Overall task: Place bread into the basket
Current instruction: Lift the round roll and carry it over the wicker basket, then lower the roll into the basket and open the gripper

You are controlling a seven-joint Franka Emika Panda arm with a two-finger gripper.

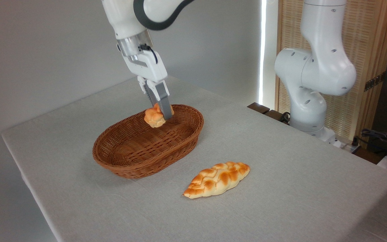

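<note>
The bread (153, 118), a small knotted golden-orange bun, hangs over the far end of the basket, just above its inside. My gripper (160, 113) reaches down from above and is shut on the bun, one grey finger (164, 102) crossing in front of it. The basket (123, 158) is an oval brown wicker one with low sides, standing at the middle left of the table. Nothing else shows inside it.
A longer braided, pointed-oval loaf (217, 179) lies on the grey tablecloth in front and to the right of the basket. A second white robot arm (314, 80) stands at the table's far right edge, with cables (381, 139) beside it.
</note>
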